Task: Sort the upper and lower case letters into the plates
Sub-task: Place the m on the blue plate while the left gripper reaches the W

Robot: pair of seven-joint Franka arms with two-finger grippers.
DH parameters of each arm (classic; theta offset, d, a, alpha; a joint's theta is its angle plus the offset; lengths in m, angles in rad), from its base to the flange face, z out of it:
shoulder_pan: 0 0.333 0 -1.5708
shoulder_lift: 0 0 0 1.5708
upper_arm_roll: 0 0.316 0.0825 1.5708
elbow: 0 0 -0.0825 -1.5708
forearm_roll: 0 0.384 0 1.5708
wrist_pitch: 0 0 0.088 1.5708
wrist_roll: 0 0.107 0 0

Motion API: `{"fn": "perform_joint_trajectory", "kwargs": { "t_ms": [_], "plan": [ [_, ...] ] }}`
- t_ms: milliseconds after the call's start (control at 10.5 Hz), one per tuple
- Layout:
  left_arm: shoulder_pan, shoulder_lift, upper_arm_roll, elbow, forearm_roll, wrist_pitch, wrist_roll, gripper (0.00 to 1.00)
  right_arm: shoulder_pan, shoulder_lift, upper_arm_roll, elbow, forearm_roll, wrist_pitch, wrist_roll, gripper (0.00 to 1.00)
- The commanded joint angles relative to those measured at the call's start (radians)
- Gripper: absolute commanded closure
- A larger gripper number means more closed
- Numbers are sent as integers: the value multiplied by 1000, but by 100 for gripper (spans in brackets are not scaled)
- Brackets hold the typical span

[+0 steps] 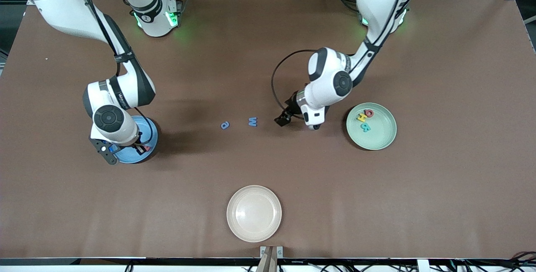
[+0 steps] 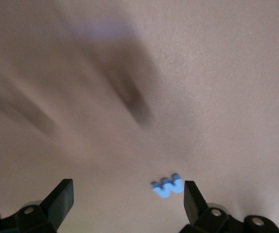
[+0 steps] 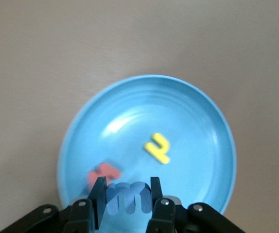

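My right gripper [image 1: 140, 149] hangs over the blue plate [image 1: 151, 134] and is shut on a blue letter m [image 3: 130, 196]. In the right wrist view the blue plate [image 3: 188, 111] holds a yellow letter [image 3: 158, 148] and a red letter [image 3: 102, 174]. My left gripper [image 1: 283, 120] is open, low over the table beside a blue letter W [image 1: 252, 121]. In the left wrist view the W [image 2: 168, 186] lies just inside one finger [image 2: 194, 198]. Another blue letter [image 1: 225, 125] lies beside the W, toward the right arm's end. The mint green plate [image 1: 381, 138] holds red [image 1: 369, 113], yellow [image 1: 361, 117] and teal [image 1: 365, 127] letters.
A cream-beige plate [image 1: 254, 213] sits near the table's front edge, nearer to the front camera than the two loose letters. A black cable [image 1: 274, 75] loops from the left arm's wrist above the table.
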Motion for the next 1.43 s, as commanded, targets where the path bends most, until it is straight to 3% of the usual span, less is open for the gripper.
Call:
{"fn": "perform_joint_trajectory", "kwargs": {
  "t_ms": [0,191,381,668,1335],
  "plan": [
    [-39,72,8,97,-25,59,-157,0,-21,-57,5,-77,-27,-3,-5,1],
    [-47,110,7,137,-46,82,-166,0,-17,-54,7,-65,-25,-4,-2,0],
    [-73,131,4,158,-205,153,-192,0,-6,-54,10,-58,-15,-3,1,0],
    [-81,179,1,220,-324,174,-195,0,34,-54,45,-54,16,10,28,0],
    [-133,262,-24,287,-367,237,-189,0,-23,4,51,66,53,4,41,0]
  ]
}}
